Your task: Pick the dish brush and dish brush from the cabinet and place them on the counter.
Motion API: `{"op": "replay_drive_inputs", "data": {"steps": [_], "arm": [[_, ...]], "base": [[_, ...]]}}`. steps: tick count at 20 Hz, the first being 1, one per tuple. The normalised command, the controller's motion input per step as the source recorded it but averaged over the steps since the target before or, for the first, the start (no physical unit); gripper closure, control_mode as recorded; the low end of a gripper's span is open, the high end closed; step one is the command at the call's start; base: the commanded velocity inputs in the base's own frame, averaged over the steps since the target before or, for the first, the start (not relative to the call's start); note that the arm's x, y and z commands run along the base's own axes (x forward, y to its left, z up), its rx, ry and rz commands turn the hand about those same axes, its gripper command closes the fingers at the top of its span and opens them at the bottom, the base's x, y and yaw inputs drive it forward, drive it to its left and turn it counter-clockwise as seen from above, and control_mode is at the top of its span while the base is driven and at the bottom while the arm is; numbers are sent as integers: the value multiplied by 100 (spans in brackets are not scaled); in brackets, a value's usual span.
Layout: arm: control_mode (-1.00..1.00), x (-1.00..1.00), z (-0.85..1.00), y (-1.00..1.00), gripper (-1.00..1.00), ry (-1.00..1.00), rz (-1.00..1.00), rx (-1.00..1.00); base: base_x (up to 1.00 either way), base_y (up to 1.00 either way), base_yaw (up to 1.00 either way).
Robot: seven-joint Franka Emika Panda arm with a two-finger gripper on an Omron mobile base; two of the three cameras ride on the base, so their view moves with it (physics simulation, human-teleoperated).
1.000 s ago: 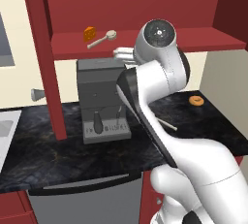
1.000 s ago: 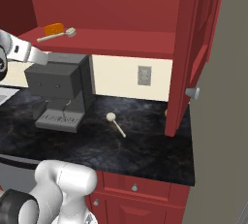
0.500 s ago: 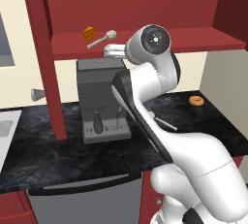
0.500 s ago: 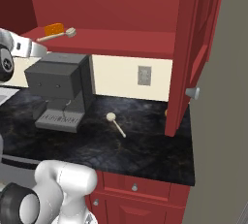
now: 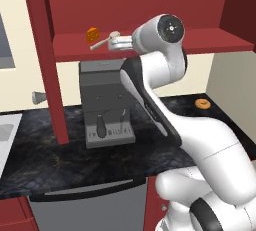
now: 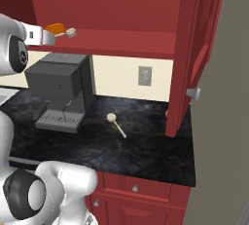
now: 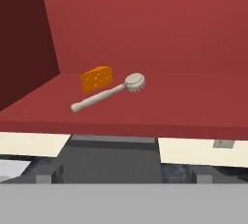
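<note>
One dish brush (image 7: pixel 109 92) lies on the red shelf of the cabinet (image 7: pixel 174 106), head to the right, beside a small orange block (image 7: pixel 97 79). From the left base view the same dish brush (image 5: pixel 101 43) lies just left of my gripper (image 5: pixel 119 42), which hovers open at shelf height, short of the brush and holding nothing. The right base view shows the gripper (image 6: pixel 43 36) in front of the block, with the brush head (image 6: pixel 71 32) poking out past it. A second dish brush (image 6: pixel 115 123) lies on the black counter (image 6: pixel 146 146).
A grey coffee machine (image 5: pixel 105 102) stands on the counter under the shelf. The cabinet doors (image 5: pixel 47 50) (image 6: pixel 199 48) hang open on both sides, knobs (image 6: pixel 193 93) sticking out. A small orange ring (image 5: pixel 202 103) lies at the counter's right. The sink (image 5: pixel 5 135) sits at the far left.
My hand has risen a little and pushed closer to the shelf edge. The brush on the shelf and the one on the counter have stayed put.
</note>
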Motion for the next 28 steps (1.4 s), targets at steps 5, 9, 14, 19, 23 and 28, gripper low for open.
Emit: {"op": "replay_drive_inputs", "data": {"steps": [5, 9, 14, 19, 23, 28], "arm": [[-100, 35, 4, 30, -100, 11, -4, -11], [-100, 32, 0, 26, -100, 12, -5, -11], [-100, 36, 0, 23, -100, 6, 0, -7], [-100, 39, -1, 11, -100, 2, -1, -3], [-100, 16, -3, 0, -100, 0, -3, 0], [-100, 13, -9, -1, -100, 0, -3, 0]], "base": [[0, 0, 0], [0, 0, 0], [0, 0, 0], [0, 0, 0], [0, 0, 0], [0, 0, 0]]}}
